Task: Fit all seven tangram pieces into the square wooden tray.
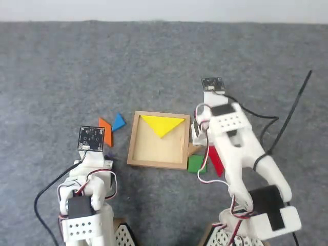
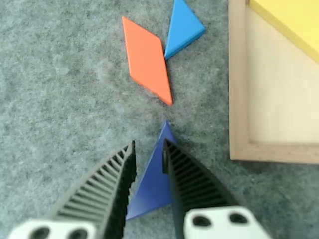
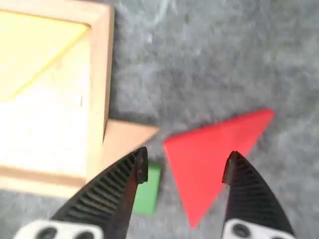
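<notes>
1. A grey carpet (image 1: 61, 77) covers the table, and a strip of pale wall (image 1: 154, 9) runs along its far edge.
2. The right arm (image 1: 241, 148) stretches over the carpet beside the tray and hides part of the red triangle in the high view. A black cable (image 1: 294, 110) trails on its outer side. The left arm (image 1: 87, 205) stands at the tray's other side.
3. The tray (image 1: 134, 139) is a square of light wood with a raised rim. It lies flat between the two arms.
4. A yellow triangle (image 1: 162, 124) lies inside the tray, its long edge against the far rim and its tip pointing to the middle.
5. A red triangle (image 3: 209, 149) lies on the carpet off the tray's near right corner. The right gripper (image 3: 187, 152) hangs above it with its jaws spread wide, gripping nothing.
6. A dark blue triangle (image 2: 152, 184) lies flat by the tray's near left corner. The left gripper (image 2: 149, 144) is over it, its jaws a narrow gap apart. Whether they touch the piece cannot be told.
7. An orange slanted piece (image 2: 147, 59) and a light blue triangle (image 2: 182, 27) lie left of the tray, the triangle's tip touching the orange piece's side.
8. A tan triangle (image 3: 124, 139) touches the tray's near right corner, with a green square (image 3: 148, 191) just beside it.
</notes>
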